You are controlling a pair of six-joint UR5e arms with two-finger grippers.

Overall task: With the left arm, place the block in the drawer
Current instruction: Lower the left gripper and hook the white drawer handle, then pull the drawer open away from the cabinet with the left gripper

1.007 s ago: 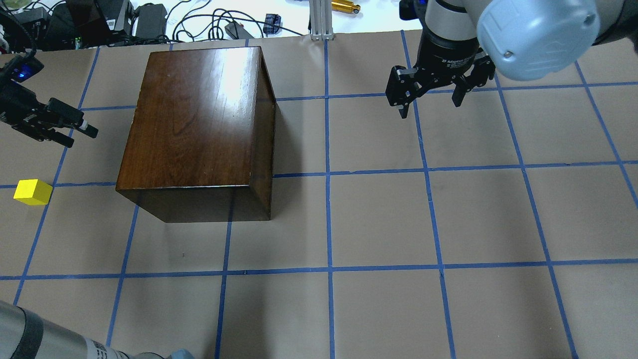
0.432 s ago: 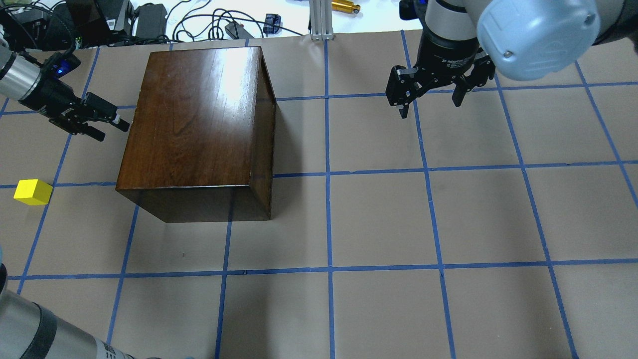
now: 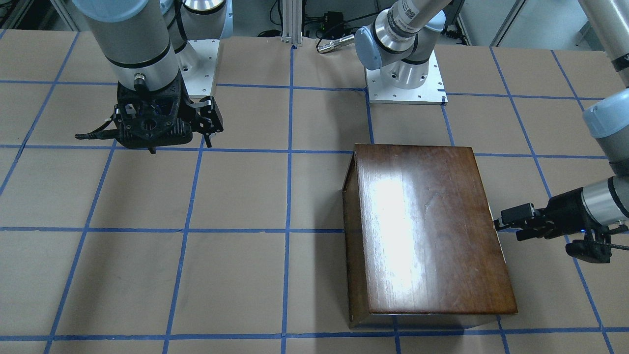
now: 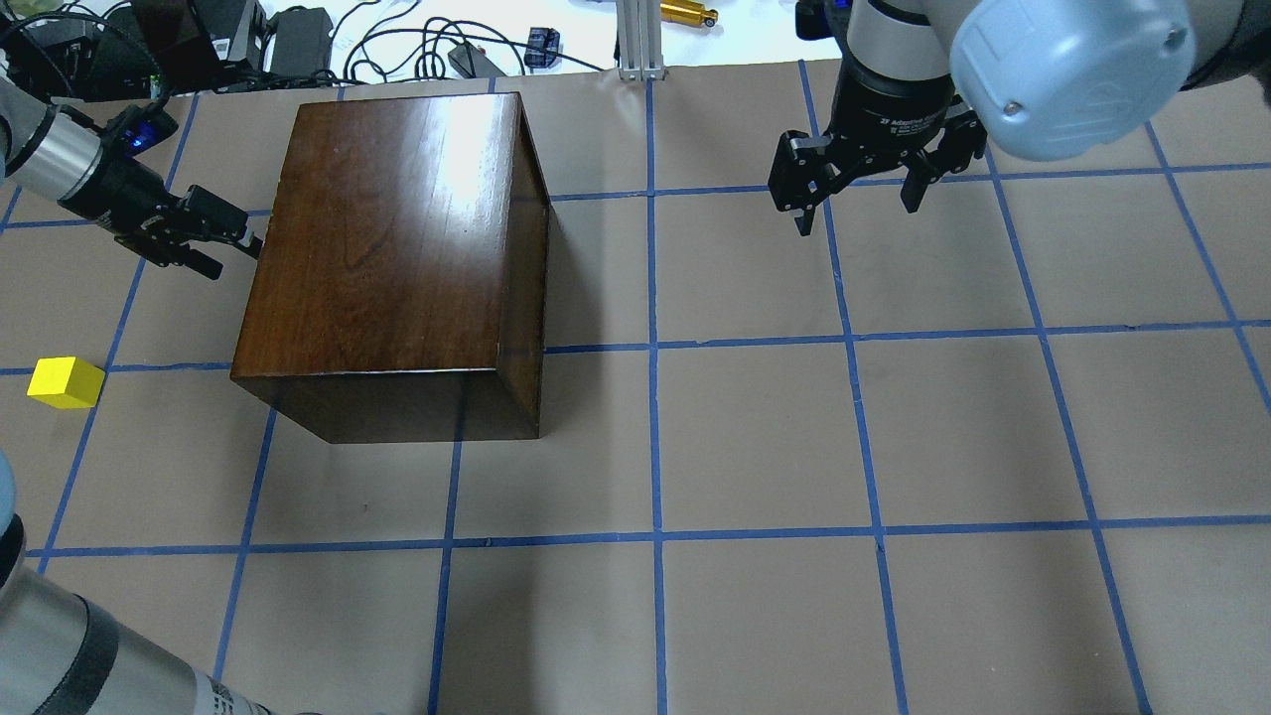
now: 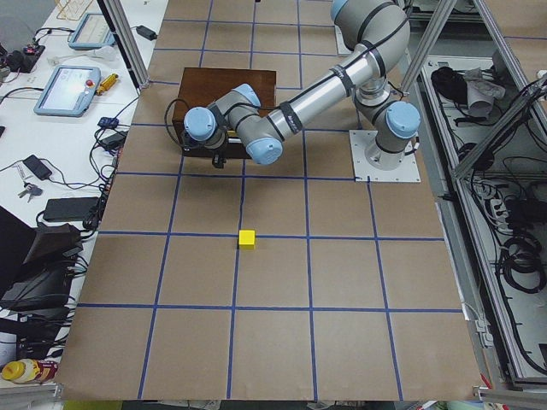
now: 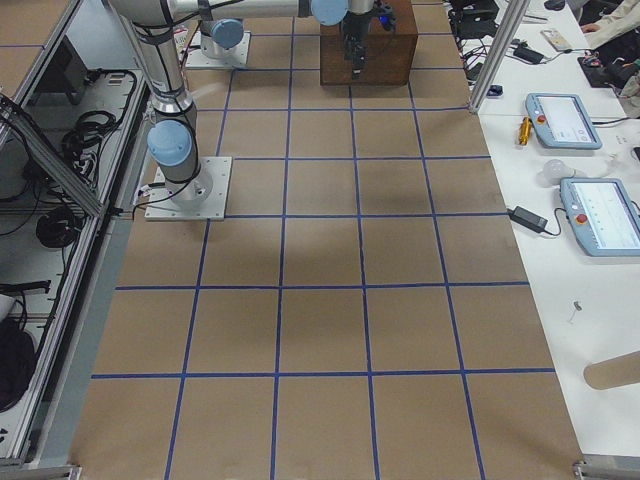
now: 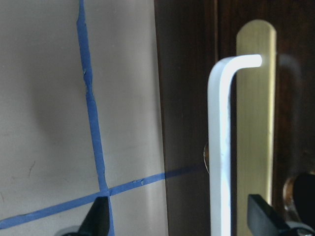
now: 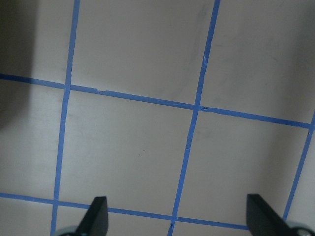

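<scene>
The yellow block (image 4: 65, 382) lies on the table far left of the dark-brown box (image 4: 397, 228); it also shows in the exterior left view (image 5: 247, 239). The drawer is closed; its dark front panel (image 7: 187, 98) carries a silver handle (image 7: 220, 147) on a brass plate. My left gripper (image 4: 236, 256) is open at the box's left side, level with the handle, which stands between its fingers (image 7: 98, 221) in the left wrist view. My right gripper (image 4: 854, 214) is open and empty, hanging over bare table at the far right.
Blue tape lines grid the brown table (image 4: 755, 437). Cables, power bricks and a brass-coloured tool (image 4: 690, 13) lie beyond the far edge. The right arm's large elbow (image 4: 1072, 70) hangs over the far right corner. The box (image 3: 427, 226) stands on the left arm's half.
My left gripper has moved right and slightly away from the block, from open table up to the box's left side. The block, box and right arm have not moved.
</scene>
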